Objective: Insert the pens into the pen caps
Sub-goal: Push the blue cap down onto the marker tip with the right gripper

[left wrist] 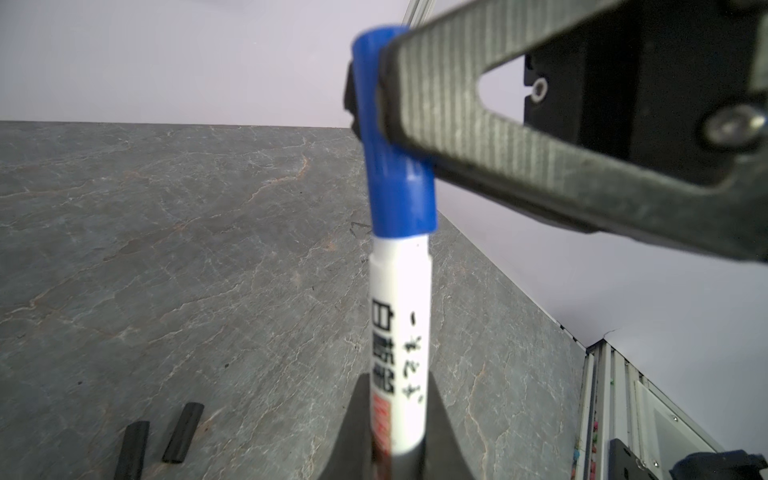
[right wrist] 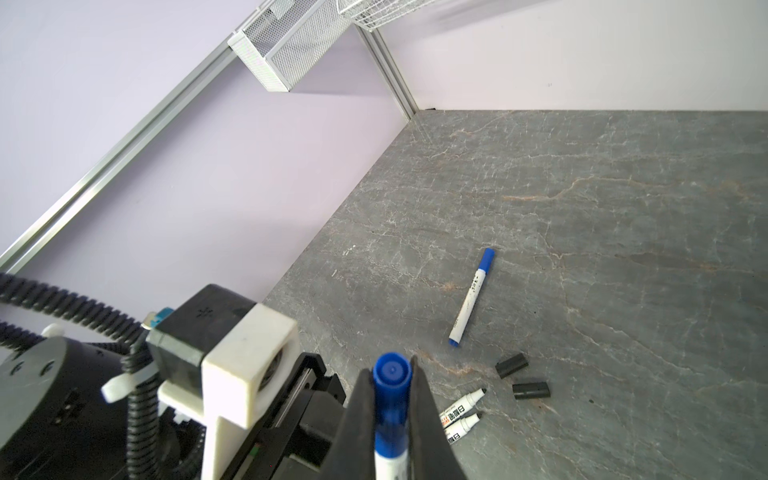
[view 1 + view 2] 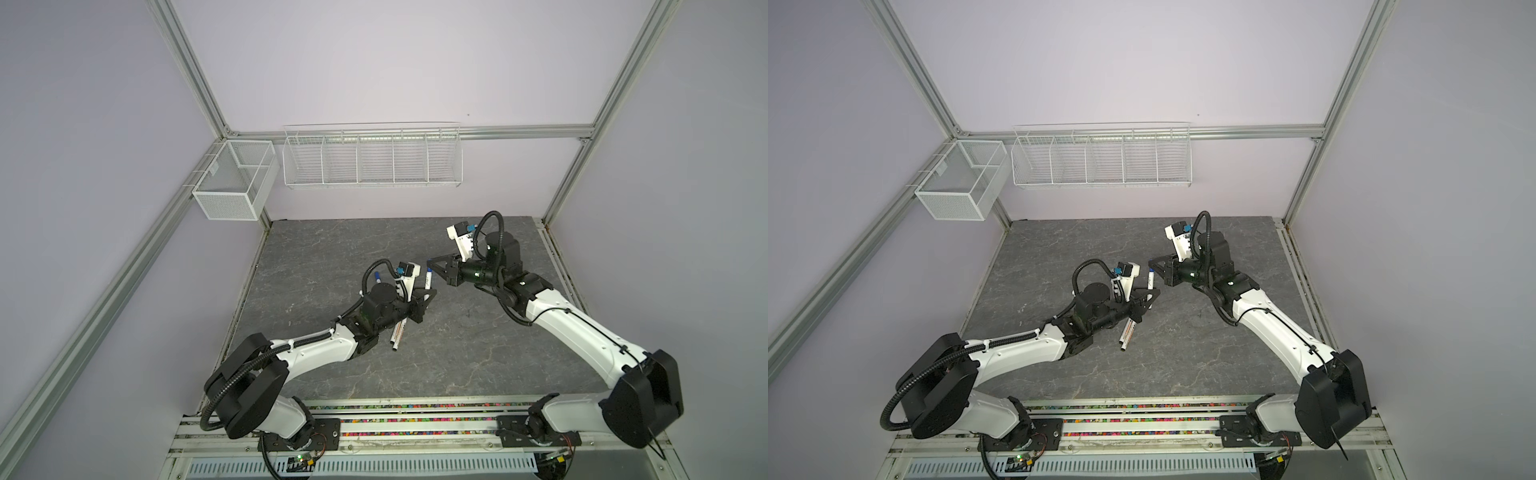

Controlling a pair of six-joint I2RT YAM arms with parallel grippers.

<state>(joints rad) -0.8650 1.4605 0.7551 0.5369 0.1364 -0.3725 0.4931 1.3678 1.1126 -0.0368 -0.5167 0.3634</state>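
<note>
The left fingers (image 1: 351, 440) are closed narrowly on the barrel of a slim white marker pen with dark and red lettering (image 1: 401, 332). They hold it clear of the grey, veined, stone-look surface (image 1: 166, 249), with its writing end towards the other arm. Over that end sits a short blue plastic cap (image 1: 395, 166), pinched tight between the right fingers (image 1: 519, 137).

This looks like the final push. The cap's rim seems to stop just short of a shoulder on the barrel, so I judge it not quite home, though blur leaves that unsure. To finish well, keep cap and barrel on one line and press straight along the pen. The left grip must hold firm, because a tilt could jam the cap or let the barrel slide.

Lying on the surface, largely hidden by the left arm in both top views, is a second white pen already wearing a blue cap (image 2: 473, 297). Nearby lie two uncapped white pens with black tips (image 2: 465, 402), side by side. Two short black plastic caps (image 2: 511, 365) lie just beyond those tips. All of these sit low, so nothing stands between the two arms.
</note>
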